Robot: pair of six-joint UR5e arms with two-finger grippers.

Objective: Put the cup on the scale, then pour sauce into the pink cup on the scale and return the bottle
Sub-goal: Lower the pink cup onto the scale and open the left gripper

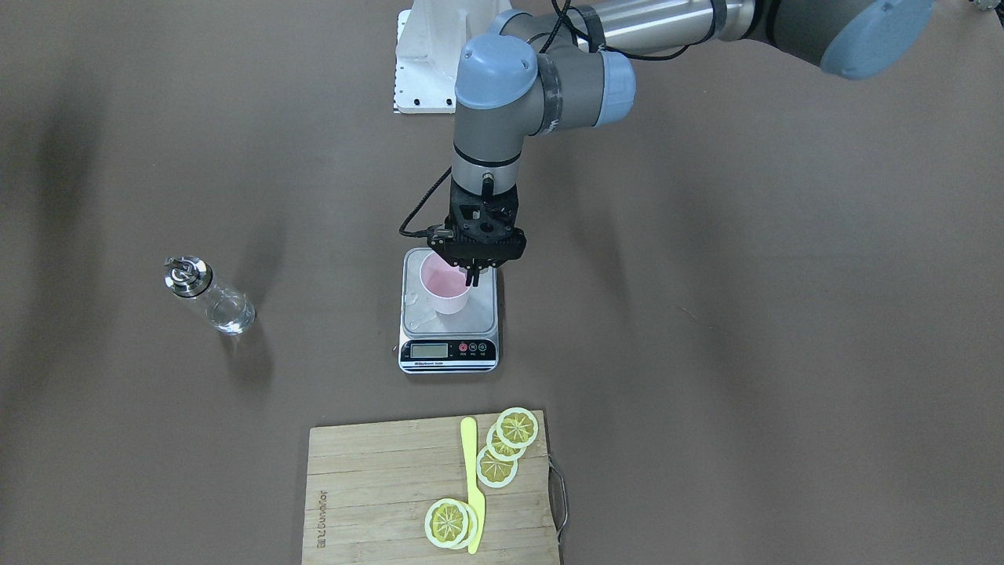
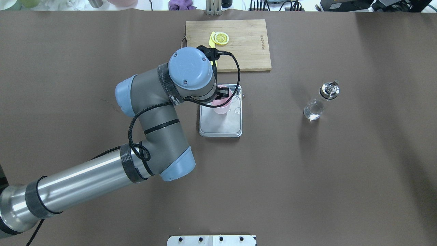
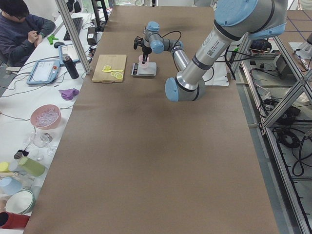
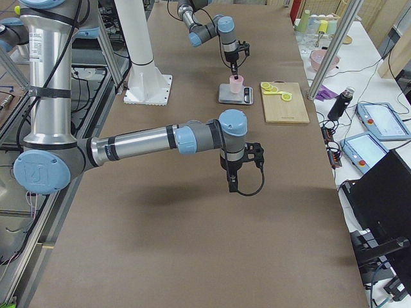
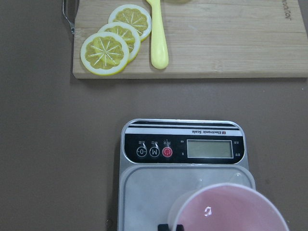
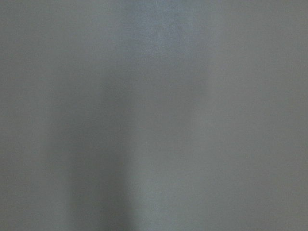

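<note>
The pink cup (image 1: 444,287) stands upright on the steel platform of the scale (image 1: 480,312), toward its back left in the front view. My left gripper (image 1: 473,276) hangs at a slight tilt over it, fingers pinched on the cup's rim on the side nearer the robot. The cup (image 5: 226,209) fills the lower right of the left wrist view, above the scale (image 5: 144,192) with its display. The glass bottle (image 1: 209,298) with clear liquid stands alone on the table, far from both grippers; it also shows in the overhead view (image 2: 321,100). My right gripper (image 4: 231,187) hangs above bare table; I cannot tell its state.
A wooden cutting board (image 1: 376,486) with lemon slices (image 1: 506,443) and a yellow knife (image 1: 471,479) lies just beyond the scale. Water droplets sit on the scale's platform. The robot's white base plate (image 1: 420,63) is behind the scale.
</note>
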